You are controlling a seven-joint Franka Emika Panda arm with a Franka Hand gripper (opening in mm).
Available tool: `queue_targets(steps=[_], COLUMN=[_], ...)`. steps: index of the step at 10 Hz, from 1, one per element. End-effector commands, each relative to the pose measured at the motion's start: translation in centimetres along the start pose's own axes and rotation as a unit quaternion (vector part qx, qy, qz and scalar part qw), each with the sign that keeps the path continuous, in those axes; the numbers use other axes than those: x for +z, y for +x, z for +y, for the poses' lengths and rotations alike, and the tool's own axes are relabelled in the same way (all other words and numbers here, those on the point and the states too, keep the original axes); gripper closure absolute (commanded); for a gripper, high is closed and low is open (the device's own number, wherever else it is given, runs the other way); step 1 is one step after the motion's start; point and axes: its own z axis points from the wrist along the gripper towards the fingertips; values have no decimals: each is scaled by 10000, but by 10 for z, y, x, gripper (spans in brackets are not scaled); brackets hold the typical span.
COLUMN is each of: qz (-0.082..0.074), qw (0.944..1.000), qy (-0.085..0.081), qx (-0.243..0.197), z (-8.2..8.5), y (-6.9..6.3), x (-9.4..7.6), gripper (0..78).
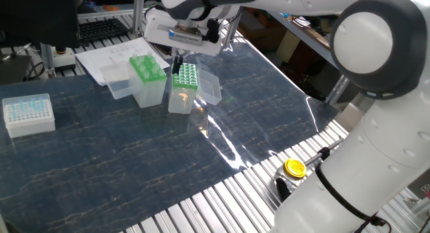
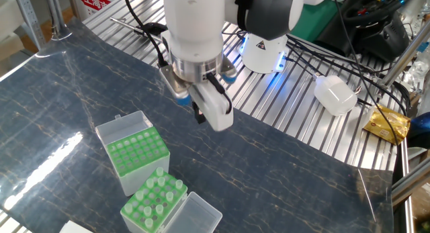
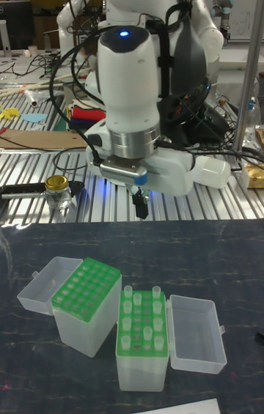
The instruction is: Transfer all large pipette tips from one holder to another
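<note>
The arm [image 3: 132, 84] is glossy white with dark grey joints. A blue light glows on top, and black cables trail behind.
</note>
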Motion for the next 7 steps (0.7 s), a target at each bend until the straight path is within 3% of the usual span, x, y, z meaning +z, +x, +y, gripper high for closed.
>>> queue_targets(steps=[1,7], qz=[-29,-111], qw=[9999,9988], qy=[-13,70], qx=[-160,-468], z=[31,58], y=[-22,-45], x=[-4,12], gripper=[776,776])
